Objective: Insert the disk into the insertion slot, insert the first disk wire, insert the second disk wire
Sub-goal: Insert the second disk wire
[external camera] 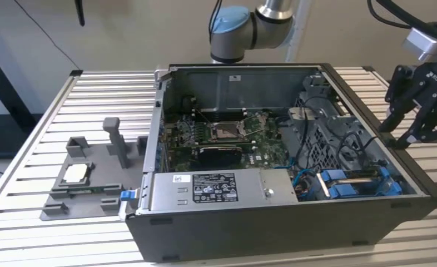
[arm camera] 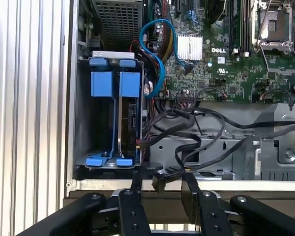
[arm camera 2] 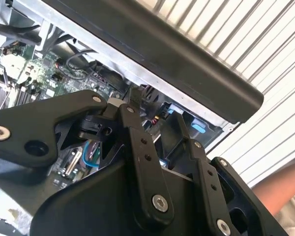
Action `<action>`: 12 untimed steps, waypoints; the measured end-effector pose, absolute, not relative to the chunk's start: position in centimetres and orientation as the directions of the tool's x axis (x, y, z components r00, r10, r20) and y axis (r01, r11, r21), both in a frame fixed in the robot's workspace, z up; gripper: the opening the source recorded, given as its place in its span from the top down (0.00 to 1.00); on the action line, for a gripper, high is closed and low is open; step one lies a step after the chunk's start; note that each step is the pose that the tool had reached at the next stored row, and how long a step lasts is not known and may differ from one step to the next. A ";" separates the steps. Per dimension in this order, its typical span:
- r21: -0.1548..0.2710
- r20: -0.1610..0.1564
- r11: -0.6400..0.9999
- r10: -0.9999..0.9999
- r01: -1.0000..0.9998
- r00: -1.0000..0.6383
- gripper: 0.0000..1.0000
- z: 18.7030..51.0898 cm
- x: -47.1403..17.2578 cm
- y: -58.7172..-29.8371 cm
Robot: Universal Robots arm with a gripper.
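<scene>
The insertion slot is the blue-tabbed drive bay in the front corner of the open computer case, on the exterior view's right. In the first wrist view the disk sits edge-on inside the slot, between blue carrier rails. Black wires run loose beside the bay, and a black connector shows between my fingertips. My gripper hangs above the case's side wall on the exterior view's right. It stands open, with its fingers apart and closed on nothing.
A silver power-supply box with a white label fills the case's front. The motherboard lies behind it. A blue cable loops near the bay. A grey fixture stands on the slatted table. A person's arm is nearby.
</scene>
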State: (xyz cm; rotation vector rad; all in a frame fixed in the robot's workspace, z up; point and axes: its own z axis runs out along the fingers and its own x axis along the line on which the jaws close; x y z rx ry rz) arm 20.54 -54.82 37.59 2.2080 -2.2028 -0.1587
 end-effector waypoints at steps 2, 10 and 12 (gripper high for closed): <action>0.088 -0.056 -0.005 -0.998 -0.996 0.000 0.55 37.5 20.6 -54.8; 0.088 -0.055 -0.005 -0.998 -0.996 0.000 0.64 37.4 20.7 -54.8; 0.088 -0.056 -0.005 -0.998 -0.996 0.000 0.67 37.4 20.7 -54.8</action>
